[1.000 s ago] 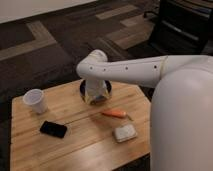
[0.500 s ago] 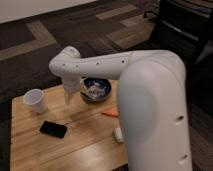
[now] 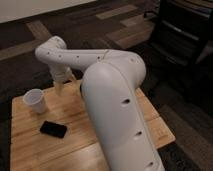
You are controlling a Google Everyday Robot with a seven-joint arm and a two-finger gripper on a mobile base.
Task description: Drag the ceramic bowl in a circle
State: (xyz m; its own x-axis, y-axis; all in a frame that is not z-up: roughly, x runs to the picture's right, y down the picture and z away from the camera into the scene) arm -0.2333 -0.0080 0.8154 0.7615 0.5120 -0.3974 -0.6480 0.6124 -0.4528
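The gripper (image 3: 61,88) hangs over the wooden table's (image 3: 30,147) far edge, at two o'clock from the white cup (image 3: 34,100), with the black phone (image 3: 53,129) nearer.

A white cup (image 3: 35,100) stands near the left edge of the wooden tabletop (image 3: 30,147), just left of the gripper (image 3: 60,87). A black phone (image 3: 53,129) lies flat nearer the front edge.
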